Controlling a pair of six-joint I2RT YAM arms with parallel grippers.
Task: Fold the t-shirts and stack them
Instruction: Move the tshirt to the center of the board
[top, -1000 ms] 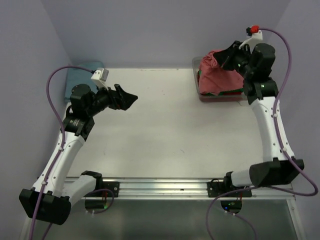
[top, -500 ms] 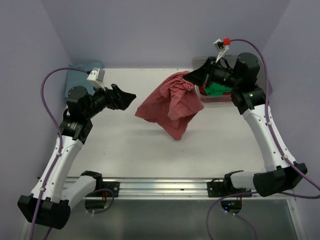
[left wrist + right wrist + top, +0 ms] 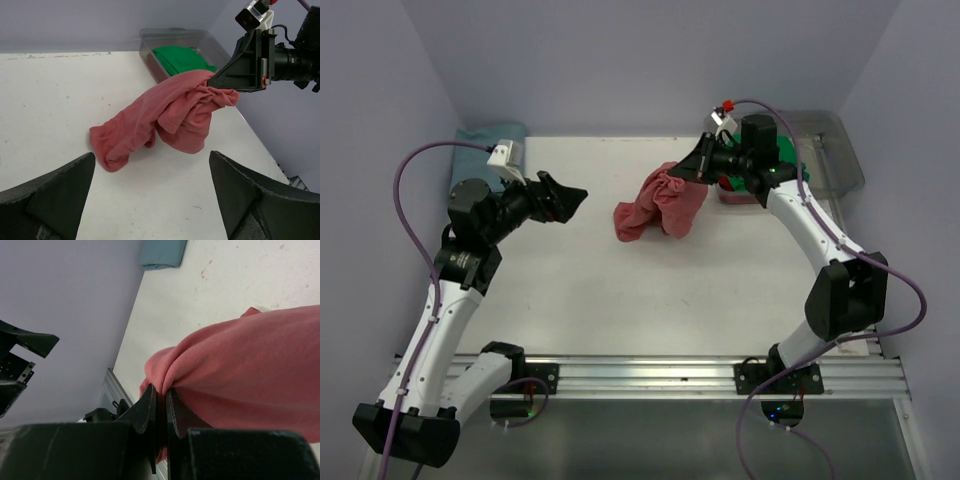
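Right gripper is clamped on a bunched fold of the salmon shirt, whose low end trails on the tabletop near the middle, probably for spreading. Left gripper gapes wide and empty, facing it, likely to catch a corner.

Overhead view looks down from behind; the 2 wrist views face the salmon-red t-shirt, right closest.

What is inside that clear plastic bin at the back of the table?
A bright green cloth t-shirt lies on top, with red cloth showing beneath it. Whatever lies deeper is covered by them.
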